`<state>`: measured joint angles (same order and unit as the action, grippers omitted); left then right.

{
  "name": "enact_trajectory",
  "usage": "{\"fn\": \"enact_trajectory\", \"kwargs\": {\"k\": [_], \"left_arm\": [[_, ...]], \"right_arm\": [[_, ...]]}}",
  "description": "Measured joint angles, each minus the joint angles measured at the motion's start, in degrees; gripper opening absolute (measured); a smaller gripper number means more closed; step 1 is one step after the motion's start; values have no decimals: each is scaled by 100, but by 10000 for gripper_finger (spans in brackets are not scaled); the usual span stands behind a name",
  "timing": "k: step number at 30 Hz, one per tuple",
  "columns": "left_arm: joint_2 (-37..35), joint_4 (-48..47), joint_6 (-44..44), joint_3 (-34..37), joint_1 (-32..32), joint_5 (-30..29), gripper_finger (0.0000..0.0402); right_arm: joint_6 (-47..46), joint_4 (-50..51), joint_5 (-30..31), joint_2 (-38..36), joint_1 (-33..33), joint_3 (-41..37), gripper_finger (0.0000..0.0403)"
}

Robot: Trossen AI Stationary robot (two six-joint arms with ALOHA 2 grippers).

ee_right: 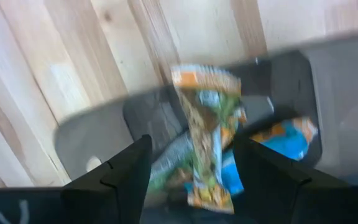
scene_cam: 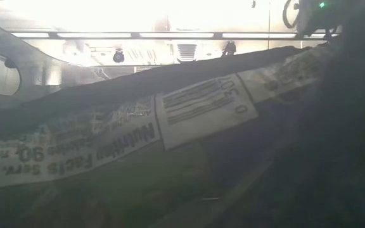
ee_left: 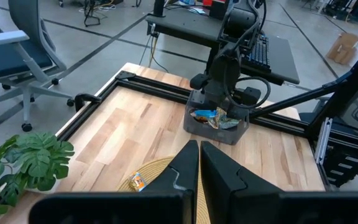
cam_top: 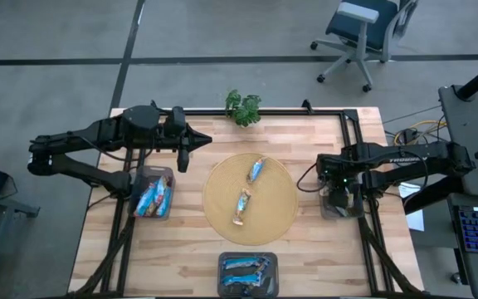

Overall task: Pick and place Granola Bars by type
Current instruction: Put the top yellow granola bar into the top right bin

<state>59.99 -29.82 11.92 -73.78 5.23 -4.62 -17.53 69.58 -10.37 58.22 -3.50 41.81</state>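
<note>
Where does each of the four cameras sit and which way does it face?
High: overhead, straight down; both arms, round mat.
Low: table height, blocked by a wrapper.
Left wrist: past shut left gripper toward right arm at grey bin.
Right wrist: down past open right gripper at a granola bar.
Shared: that bin.

The overhead picture is evenly lit and soft, with faint shadows on the wooden table. The table-level picture is dim and hazy, blocked by a wrapper pressed close to the lens, with blown-out glare across its top. The left wrist picture is bright and clear. The right wrist picture is smeared by motion blur, most of all on the granola bar at centre.
</note>
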Motion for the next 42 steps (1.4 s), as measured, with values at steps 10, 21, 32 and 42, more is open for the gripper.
{"fn": "enact_trajectory", "kwargs": {"k": [10,21,32,42], "left_arm": [[1,0,2,0,0,2,0],[0,-2,2,0,0,2,0],[-1,-326,4,2,0,2,0],[-31,-619,6,2,0,2,0]], "right_arm": [[-3,-1363,-11,53,0,363,215],[578,-1639,175,1086,-13,1352,215],[1513,-1624,309,2031,-329,2483,215],[2100,-1749,309,2298,-566,2803,215]]}}
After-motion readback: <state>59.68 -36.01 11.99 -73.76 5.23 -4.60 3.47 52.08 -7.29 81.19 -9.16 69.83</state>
